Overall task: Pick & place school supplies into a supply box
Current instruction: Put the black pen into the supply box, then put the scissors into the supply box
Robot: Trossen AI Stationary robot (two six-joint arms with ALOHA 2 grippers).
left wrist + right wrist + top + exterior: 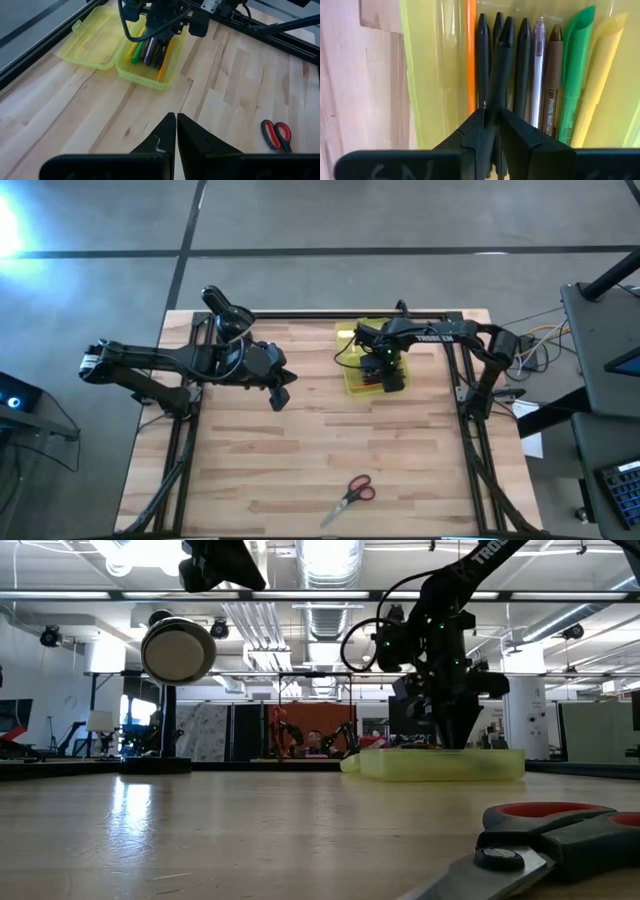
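The yellow-green supply box point(352, 380) lies open near the table's far edge, its lid point(95, 42) flat beside it. Several pens lie in it: black ones, an orange pencil point(470, 55), a green pen point(576, 65) and a yellow pen point(600, 70). My right gripper point(388, 372) reaches down into the box point(440, 765) and is shut on a black pen point(502, 55). My left gripper point(176, 117) hovers over the table's left middle point(280, 395), shut and holding nothing. The red-handled scissors point(350, 496) lie flat near the near edge. My right gripper pinches the black pen between its two fingers partway along the barrel point(494, 102), coming from above and pointing down into the box. The pen lies at a slant across the other black pens, its tip point(507, 25) pointing away from the fingers.
The table frame's black rails point(300, 314) run along the far edge and both sides. Bare wood stretches between the box and the scissors point(276, 134). In the low view the scissors point(560, 835) lie close in front of the camera.
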